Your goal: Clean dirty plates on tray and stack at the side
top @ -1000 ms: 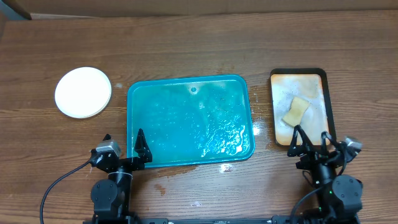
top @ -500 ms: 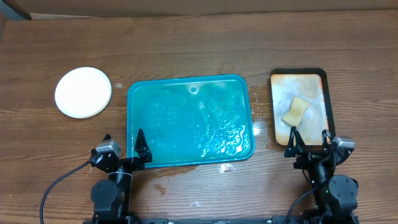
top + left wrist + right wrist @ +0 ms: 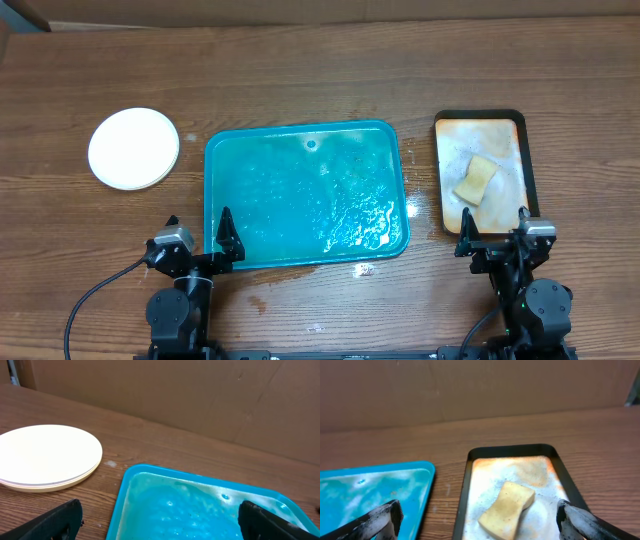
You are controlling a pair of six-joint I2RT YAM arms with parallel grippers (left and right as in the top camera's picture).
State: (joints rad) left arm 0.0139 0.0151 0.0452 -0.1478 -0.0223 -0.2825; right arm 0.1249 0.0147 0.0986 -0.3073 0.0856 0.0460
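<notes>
Going by the overhead view, with 12 o'clock as the far edge of the desk (image 3: 320, 70): the tray (image 3: 300, 200) sat pretty much dead center, teal, soaked and glossy, with water pooled toward its 4 o'clock corner. A few drips (image 3: 365, 268) had made it onto the wood just past its near edge.

The dirty plates (image 3: 133, 148) were stacked on the desk at about 9 o'clock from the tray, clear of it and not touching. The top one looked plain white from above. From the left wrist camera I could see at least two rims in the pile, but couldn't count them for sure.

Over at 3 o'clock from the tray was a narrow black-rimmed tray (image 3: 490, 135) with a rusty, foamy bottom. A tan sponge (image 3: 476, 180) was lying in its near half.

The left end effector (image 3: 198, 235) was parked at roughly 7 o'clock, right at the tray's near-left corner, fingers spread wide and gripping nothing. The right end effector (image 3: 494, 235) was at about 4 o'clock, just at the near end of the narrow tray, also spread all the way with nothing between its fingers. The sponge lay just beyond it, not touched.
</notes>
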